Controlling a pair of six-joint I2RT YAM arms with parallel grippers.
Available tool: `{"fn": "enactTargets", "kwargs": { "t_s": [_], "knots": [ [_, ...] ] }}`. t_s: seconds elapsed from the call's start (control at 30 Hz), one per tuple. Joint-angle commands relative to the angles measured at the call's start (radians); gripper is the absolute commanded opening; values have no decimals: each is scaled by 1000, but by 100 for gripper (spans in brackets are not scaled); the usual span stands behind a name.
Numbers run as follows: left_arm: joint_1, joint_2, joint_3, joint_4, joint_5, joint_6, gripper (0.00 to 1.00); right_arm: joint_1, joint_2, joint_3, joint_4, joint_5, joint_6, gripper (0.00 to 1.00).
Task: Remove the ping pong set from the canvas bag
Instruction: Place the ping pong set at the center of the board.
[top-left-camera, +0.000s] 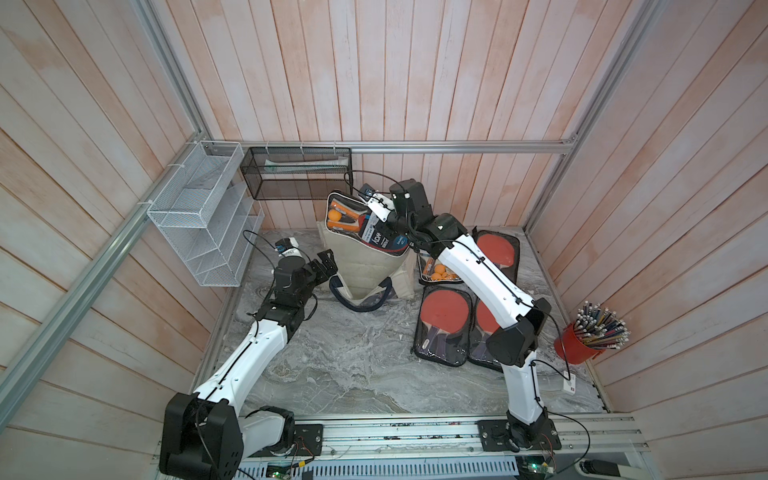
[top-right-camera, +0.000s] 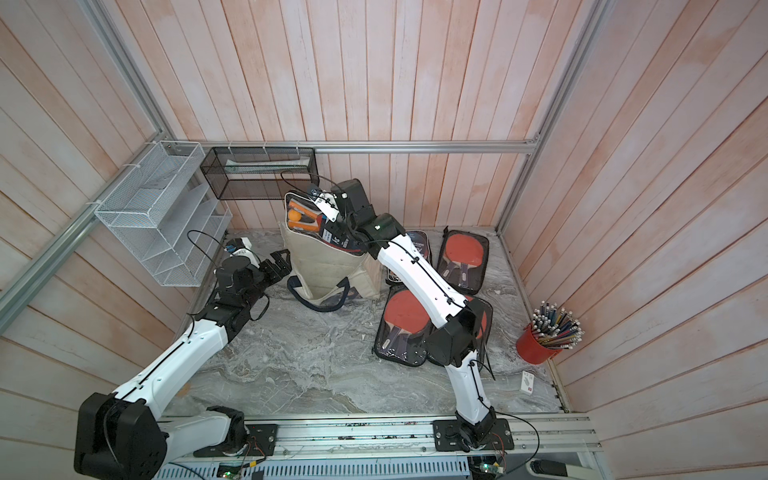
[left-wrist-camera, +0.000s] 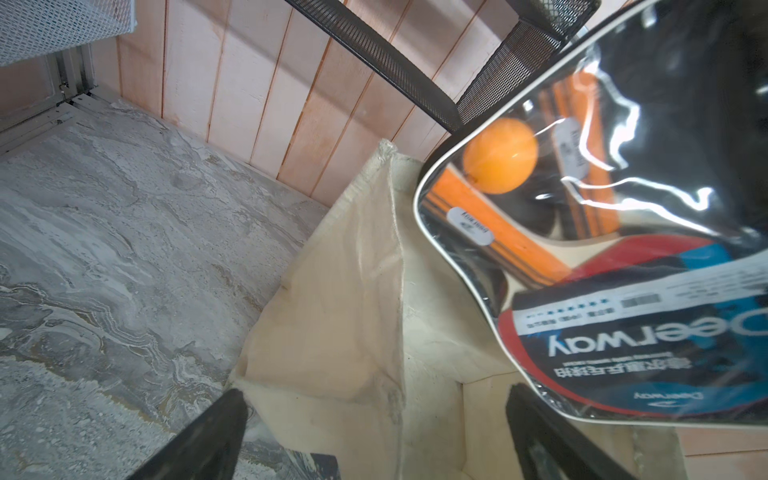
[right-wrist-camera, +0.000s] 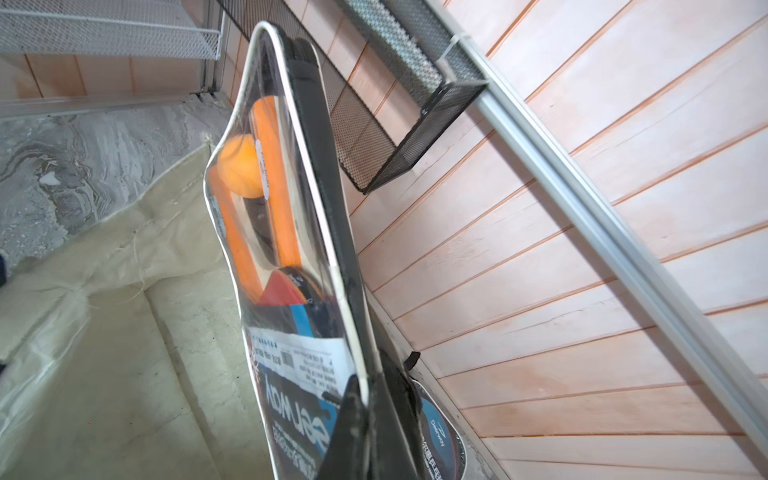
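Marble top (top-left-camera: 353, 365), canvas bag (top-left-camera: 357, 270) under lifted ping pong set (top-left-camera: 351, 220)

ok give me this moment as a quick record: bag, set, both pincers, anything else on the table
canvas bag: standing on the marble table, mouth open
ping pong set: lifted out of the bag, held over its mouth
right pincer: shut on the set's edge
left pincer: open, beside the bag, holding nothing
other sets: several lying flat on the table near the bag
pencil cup: red, full of pencils, near the side wall
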Motion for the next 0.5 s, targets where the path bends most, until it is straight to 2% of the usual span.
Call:
{"fn": "enactTargets", "kwargs": {
  "t_s": [0.0,0.3,0.47],
  "knots": [
    [5,-20,-20,-1,-15,3,100,23,-104,65,121,77,14,0],
    [6,-26,-20,-6,-18,5,100,72,-213,92,139,213,22,0],
    [5,-38,-16,-12,-24,7,100,106,-275,118,78,302,70,0]
  ]
}}
